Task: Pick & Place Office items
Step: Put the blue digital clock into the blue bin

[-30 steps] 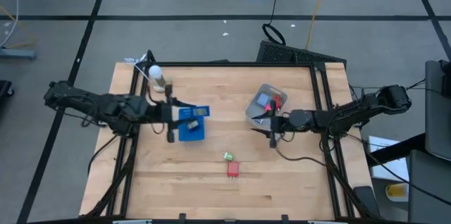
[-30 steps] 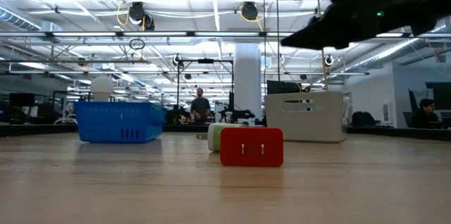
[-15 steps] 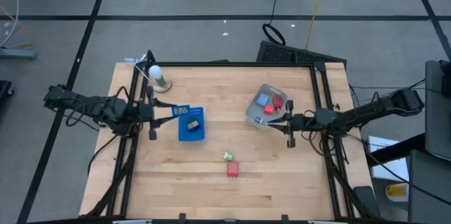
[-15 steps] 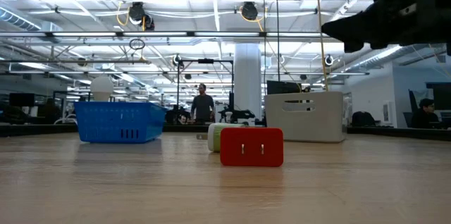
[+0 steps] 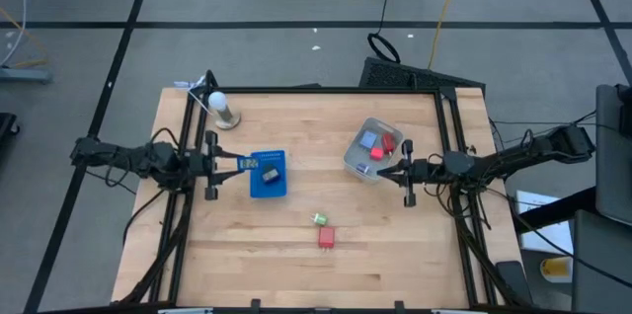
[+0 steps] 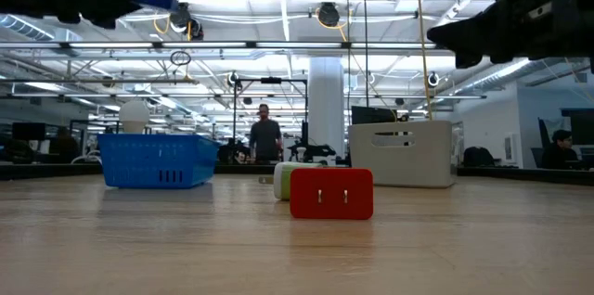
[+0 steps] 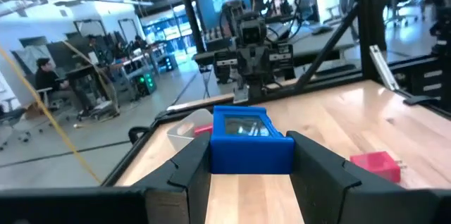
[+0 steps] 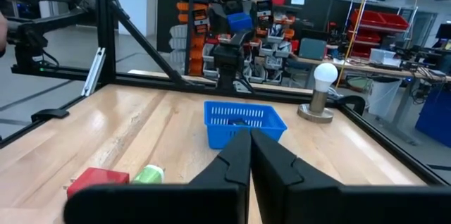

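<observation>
My left gripper [image 5: 240, 164] hovers just left of the flat blue tray [image 5: 267, 184], shut on a small blue block [image 7: 251, 139]. A dark piece [image 5: 270, 172] lies in that tray. My right gripper [image 5: 407, 172] is shut and empty, beside the right side of the clear tub [image 5: 360, 161], which holds a blue piece [image 5: 368, 140] and red pieces [image 5: 386, 143]. A green piece [image 5: 319, 219] and a red block [image 5: 327, 238] lie on the table nearer the front. In the low view they are the green piece [image 6: 283, 182] and the red block [image 6: 331, 193]. My left gripper pinches the blue block [image 7: 251, 155] between its two fingers [image 7: 194, 171], one on each side face. The fingers come level from the table's left, pointing toward the right. The block is lifted clear of the table, level, its labelled face up.
A light bulb on a stand [image 5: 219, 107] stands near the far left corner. Black frame rails [image 5: 449, 136] run along the table's left and right sides. Bare wood lies between the tray and the tub and along the near edge. A person [image 6: 264, 137] stands far behind the table.
My left gripper has drawn back from over the blue tray toward the table's left edge, still holding the blue block, and has come down a little. My right gripper has pulled away from the tub toward the right edge, then kept still.
</observation>
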Robot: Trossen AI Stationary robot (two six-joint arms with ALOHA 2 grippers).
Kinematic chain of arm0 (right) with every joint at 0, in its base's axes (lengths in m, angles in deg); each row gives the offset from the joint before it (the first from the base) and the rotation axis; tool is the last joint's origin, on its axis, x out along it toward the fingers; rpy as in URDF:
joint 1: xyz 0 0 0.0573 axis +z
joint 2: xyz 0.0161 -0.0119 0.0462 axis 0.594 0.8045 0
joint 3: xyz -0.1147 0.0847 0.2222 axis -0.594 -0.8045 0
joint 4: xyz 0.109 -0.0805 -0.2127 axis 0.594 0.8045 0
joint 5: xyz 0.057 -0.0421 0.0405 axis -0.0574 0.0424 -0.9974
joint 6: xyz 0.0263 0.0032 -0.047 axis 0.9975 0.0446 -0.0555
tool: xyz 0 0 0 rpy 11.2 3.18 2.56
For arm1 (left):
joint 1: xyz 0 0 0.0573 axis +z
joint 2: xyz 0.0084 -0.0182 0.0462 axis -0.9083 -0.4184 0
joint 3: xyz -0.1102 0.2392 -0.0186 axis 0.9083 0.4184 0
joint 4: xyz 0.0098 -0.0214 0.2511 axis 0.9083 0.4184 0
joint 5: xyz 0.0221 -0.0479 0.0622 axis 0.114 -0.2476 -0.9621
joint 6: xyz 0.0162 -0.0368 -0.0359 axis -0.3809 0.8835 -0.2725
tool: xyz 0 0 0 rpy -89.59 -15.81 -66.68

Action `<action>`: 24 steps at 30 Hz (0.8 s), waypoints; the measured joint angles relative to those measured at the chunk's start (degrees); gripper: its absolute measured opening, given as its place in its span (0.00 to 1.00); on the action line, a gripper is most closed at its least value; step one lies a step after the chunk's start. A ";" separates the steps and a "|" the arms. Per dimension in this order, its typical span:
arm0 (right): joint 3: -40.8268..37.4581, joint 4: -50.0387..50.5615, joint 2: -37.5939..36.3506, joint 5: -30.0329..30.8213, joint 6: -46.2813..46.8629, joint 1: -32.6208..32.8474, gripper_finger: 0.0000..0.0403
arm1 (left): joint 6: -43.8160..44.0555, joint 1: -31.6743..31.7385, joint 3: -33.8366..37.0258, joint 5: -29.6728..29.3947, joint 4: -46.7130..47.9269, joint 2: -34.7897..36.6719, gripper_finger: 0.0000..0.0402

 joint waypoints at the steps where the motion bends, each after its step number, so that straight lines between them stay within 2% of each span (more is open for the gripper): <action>1: 0.00 0.14 0.01 0.00 0.01 0.00 0.01 | 0.03 0.68 1.26 1.37 -1.25 0.48 0.39; 4: 0.00 0.32 0.01 0.00 0.02 0.00 0.00 | 0.07 2.28 4.19 4.58 -4.49 1.90 0.39; 13: 0.00 1.50 0.01 -0.02 -0.09 0.00 0.00 | 1.58 5.39 9.96 4.76 -7.50 5.36 0.39; 24: 0.00 1.72 0.01 -0.02 0.25 0.00 0.00 | 4.23 8.16 10.05 4.56 -9.03 5.27 0.39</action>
